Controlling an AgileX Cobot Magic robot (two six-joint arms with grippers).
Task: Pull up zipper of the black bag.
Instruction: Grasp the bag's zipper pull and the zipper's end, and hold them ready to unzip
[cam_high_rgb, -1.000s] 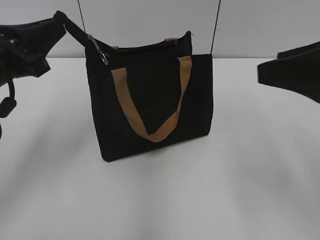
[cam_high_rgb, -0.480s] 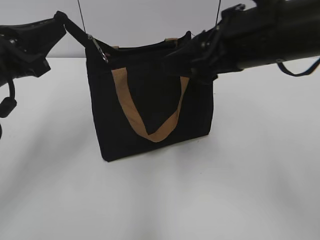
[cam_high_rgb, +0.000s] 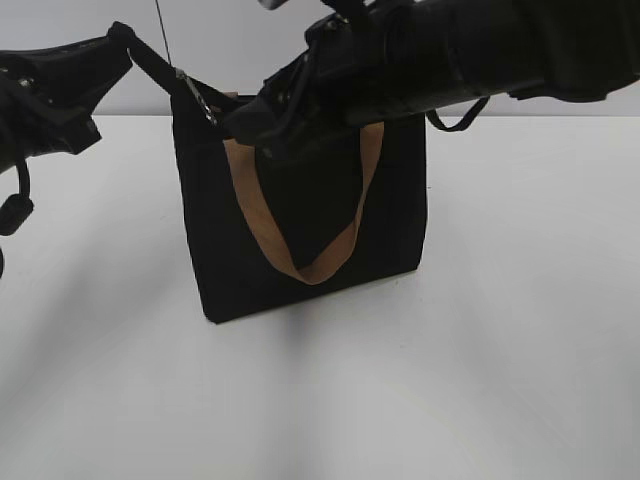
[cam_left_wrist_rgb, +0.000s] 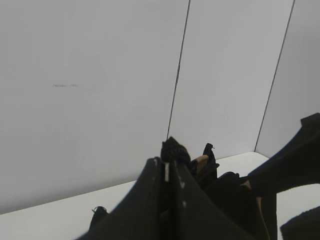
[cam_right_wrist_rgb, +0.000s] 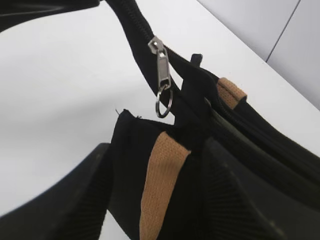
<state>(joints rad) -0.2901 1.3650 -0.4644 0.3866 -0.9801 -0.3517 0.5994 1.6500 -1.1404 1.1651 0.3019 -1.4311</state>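
The black bag (cam_high_rgb: 300, 225) stands upright mid-table with a tan handle (cam_high_rgb: 245, 200) on its front. My left gripper (cam_high_rgb: 122, 35) is at the upper left, shut on the black end of the zipper tape (cam_left_wrist_rgb: 174, 149), holding it taut above the bag's left corner. The zipper's silvery pull tab (cam_right_wrist_rgb: 161, 67) with its ring hangs just past that corner, also in the exterior view (cam_high_rgb: 207, 108). My right gripper (cam_high_rgb: 245, 125) is open at the bag's top left corner. Its fingers (cam_right_wrist_rgb: 156, 150) straddle the corner fabric and tan strap (cam_right_wrist_rgb: 160, 185), just below the pull tab and not touching it.
The right arm (cam_high_rgb: 450, 60) stretches from the upper right across the bag's top and hides the zip line there. The white table (cam_high_rgb: 500, 350) surrounds the bag. A grey wall with dark seams (cam_left_wrist_rgb: 177, 75) stands behind.
The right arm has swung in from the right edge across the bag's top to its left corner. The left gripper and the bag have stayed in place.
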